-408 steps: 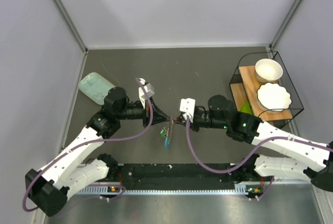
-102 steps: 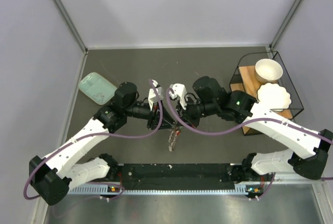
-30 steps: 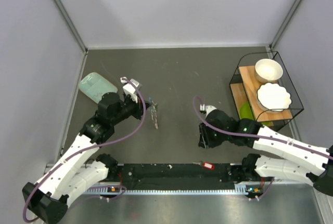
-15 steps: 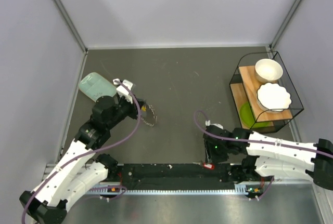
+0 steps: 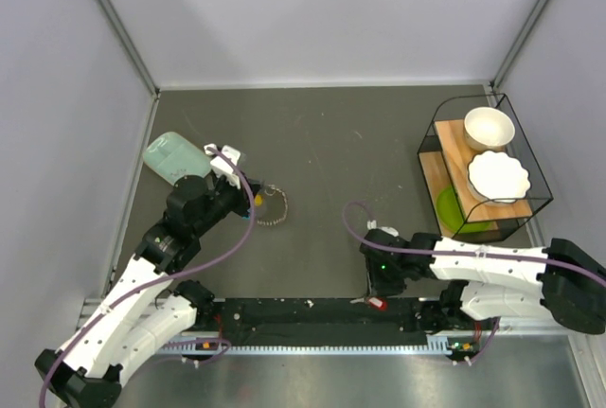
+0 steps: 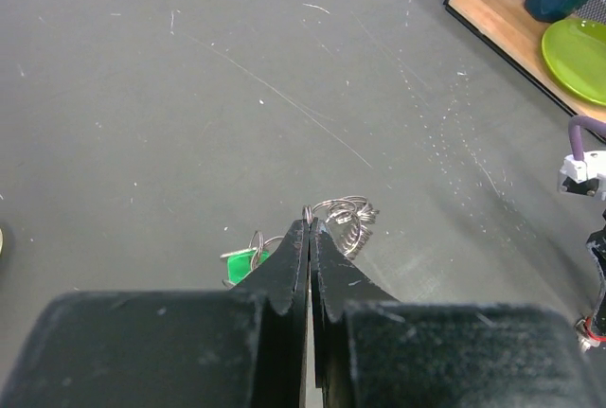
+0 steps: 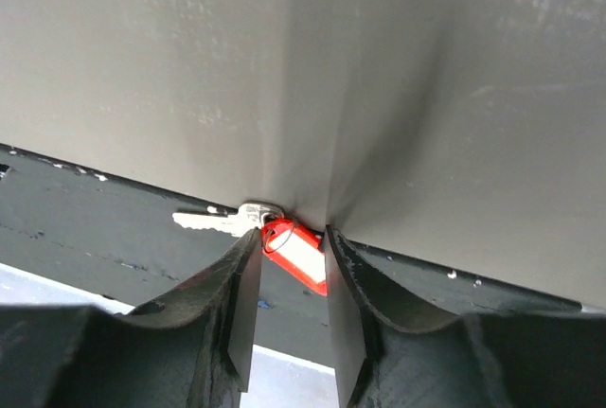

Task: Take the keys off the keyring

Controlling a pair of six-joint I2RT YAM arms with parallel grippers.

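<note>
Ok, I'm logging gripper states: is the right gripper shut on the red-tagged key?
No, the right gripper stands open, its fingers apart on either side of the red-tagged key lying below.

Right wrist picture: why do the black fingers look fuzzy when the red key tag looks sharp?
Right wrist view: the right fingers sit almost against the lens, so they blur, while the red key tag beyond them is in focus. Left wrist view: the same, soft left fingers and crisper metal rings.
</note>
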